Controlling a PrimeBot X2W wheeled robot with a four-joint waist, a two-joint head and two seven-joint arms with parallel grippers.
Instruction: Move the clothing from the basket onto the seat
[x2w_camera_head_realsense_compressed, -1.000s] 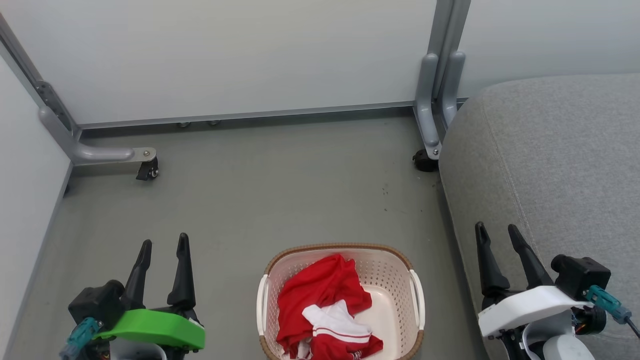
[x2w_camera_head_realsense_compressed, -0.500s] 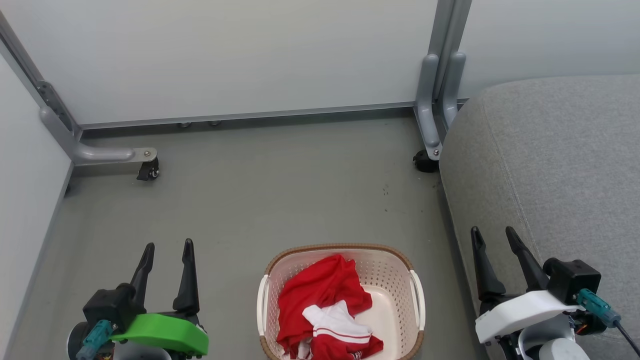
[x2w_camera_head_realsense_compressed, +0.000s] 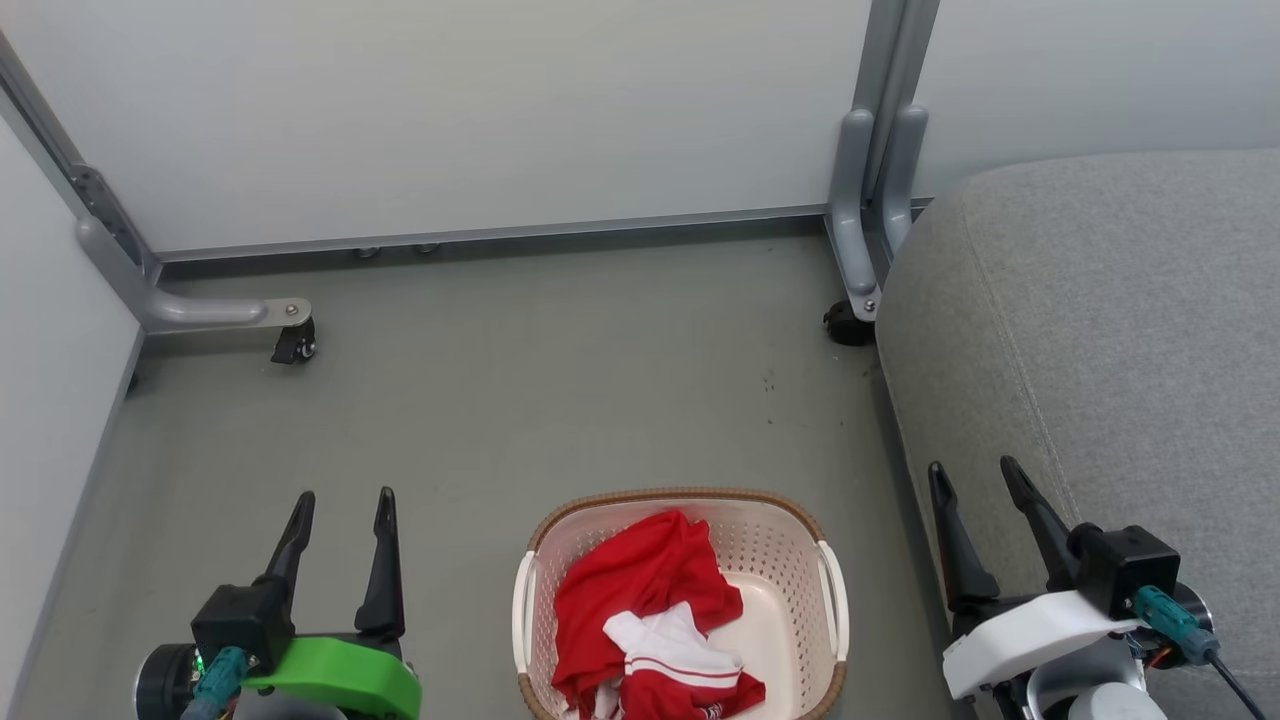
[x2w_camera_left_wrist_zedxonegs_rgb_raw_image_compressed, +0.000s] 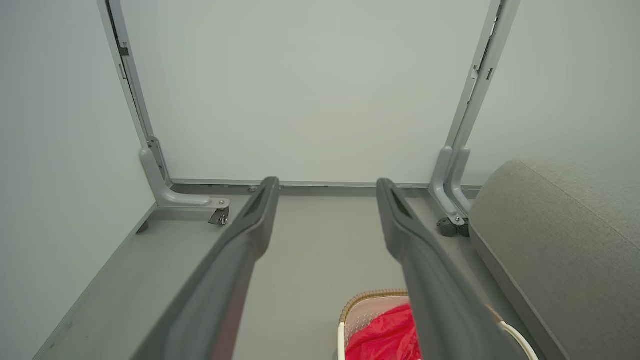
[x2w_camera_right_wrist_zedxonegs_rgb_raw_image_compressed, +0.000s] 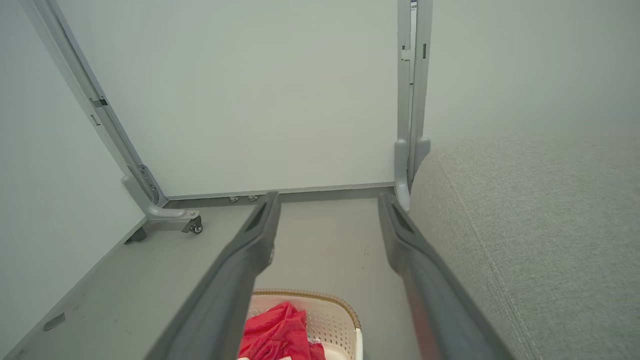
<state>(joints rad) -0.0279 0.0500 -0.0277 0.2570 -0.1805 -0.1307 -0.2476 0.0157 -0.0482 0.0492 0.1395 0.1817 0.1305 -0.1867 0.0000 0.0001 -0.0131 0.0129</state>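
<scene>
The basket (x2w_camera_head_realsense_compressed: 680, 494) stands on the grey floor (x2w_camera_head_realsense_compressed: 500, 380) directly before the robot, between the two hands. Its handles are on its left and right sides, and its near end is cut off by the bottom edge of the head view, so its long axis cannot be judged. The clothing (x2w_camera_head_realsense_compressed: 640, 585) lies crumpled inside it, bunched against the left wall. The red heap runs lengthwise from the far rim toward the robot, with a white, red-striped patch at the nearer end. The seat (x2w_camera_head_realsense_compressed: 1100, 330) rises to the right of the basket, near it but apart. Its rounded corner points away and left toward a caster (x2w_camera_head_realsense_compressed: 848, 325) of the grey partition frame, and its stitched seam runs away from the robot. The left hand (x2w_camera_head_realsense_compressed: 345, 495) hovers over the floor left of the basket, fingers spread and holding nothing. The right hand (x2w_camera_head_realsense_compressed: 971, 465) hangs over the seat's edge, likewise spread and empty. Both hands point forward.
</scene>
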